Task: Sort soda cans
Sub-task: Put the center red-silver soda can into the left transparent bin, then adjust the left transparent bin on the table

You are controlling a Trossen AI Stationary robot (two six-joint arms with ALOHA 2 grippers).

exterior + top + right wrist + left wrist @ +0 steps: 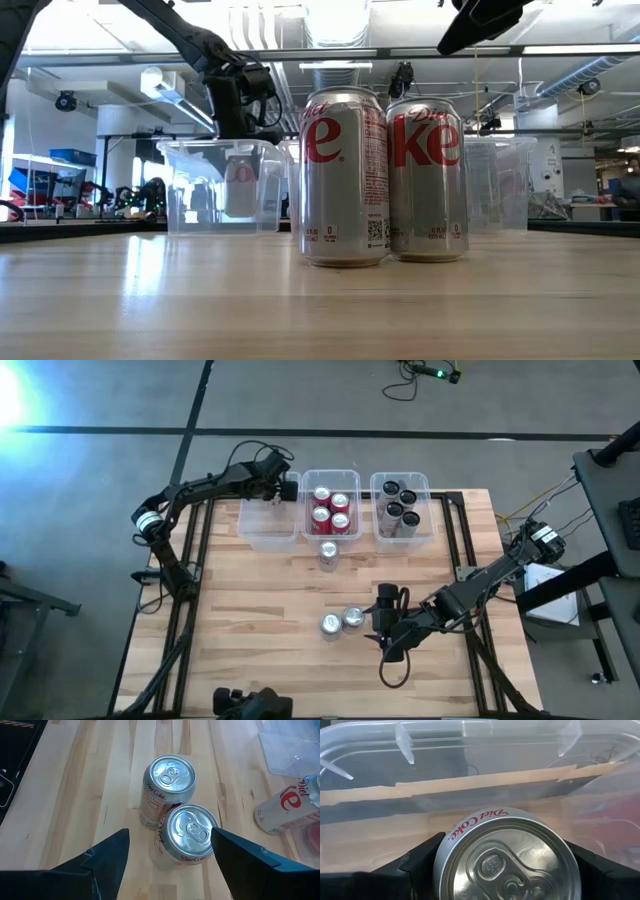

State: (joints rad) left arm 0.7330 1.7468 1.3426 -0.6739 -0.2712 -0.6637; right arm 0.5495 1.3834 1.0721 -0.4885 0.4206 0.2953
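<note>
Leftmost, the left gripper (283, 488) hangs over the left clear bin (268, 525) at the far edge of the tabletop (250, 620), its fingers clamped on a silver Diet Coke can (507, 855). The middle bin (331, 508) holds four red cans (331, 510), and a lone silver can (328, 554) stands just in front of it. The right bin (401, 508) holds the black cans (398, 505). Nearer the front, two silver cans (342, 621) stand upright and touching, and the right gripper (384, 618) sits just beside them with its fingers spread wide and holding nothing.

Such cans are probably light and rigid if full, but thin-walled and easily dented if empty, with slick painted sides. The sensible hold is across the body at mid-height or just under the rim, squeezed gently. The touching pair leaves little room for a finger between them, so the nearer can likely has to be taken from its free sides.

The high view alone shows all three bins and how far sorting has gone. Only the left wrist view confirms the hold on the can; the low view shows that can faintly through the bin wall, and the labels on the pair.
</note>
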